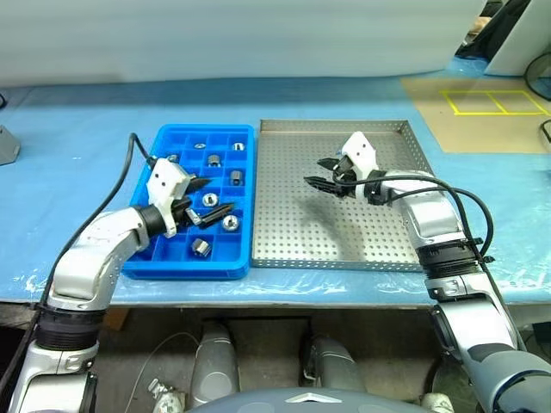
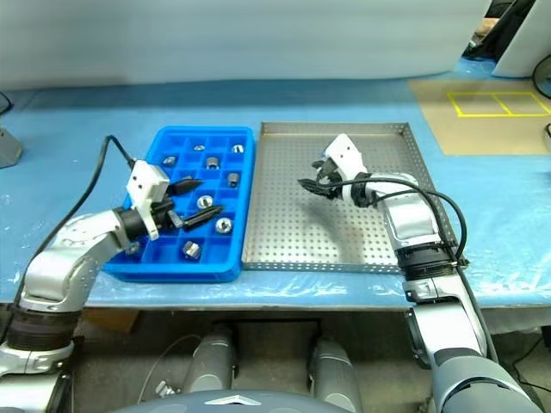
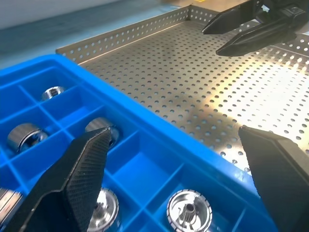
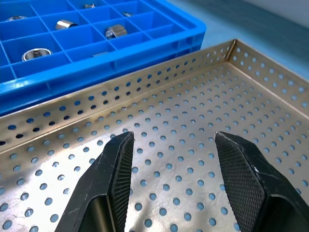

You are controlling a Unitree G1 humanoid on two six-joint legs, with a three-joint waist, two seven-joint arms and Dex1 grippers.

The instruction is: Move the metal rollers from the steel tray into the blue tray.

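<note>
- Nearest the head camera: left gripper (image 1: 209, 200), hovering over the blue tray (image 1: 164, 138), fingers spread wide with nothing between them, pointing toward the steel tray.
- Seen from the left wrist: both black fingers (image 3: 72, 179) apart above the blue compartments, one over the tray's inner cells, the other past its rim over the perforated floor.
- Right gripper (image 1: 320, 172) over the steel tray (image 1: 284, 224), toward its far half, fingers pointing toward the blue tray, parted and holding nothing.
- Seen from the right wrist: two textured fingertips (image 4: 118, 164) with a clear gap, bare perforated metal showing between them.
- Metal rollers (image 1: 209, 200) lying in separate compartments of the blue tray, several spread over its middle and right-hand columns; one more near the close edge (image 1: 201, 248).
- Steel tray floor bare in the head views, no roller visible on it.
- Blue tray and steel tray side by side, rims touching or nearly so, blue one on the robot's left.
- Both trays resting on a table covered in blue sheeting (image 1: 69, 146).
- Brown table patch with yellow taped lines (image 1: 491, 101) beyond the steel tray's far right corner.
</note>
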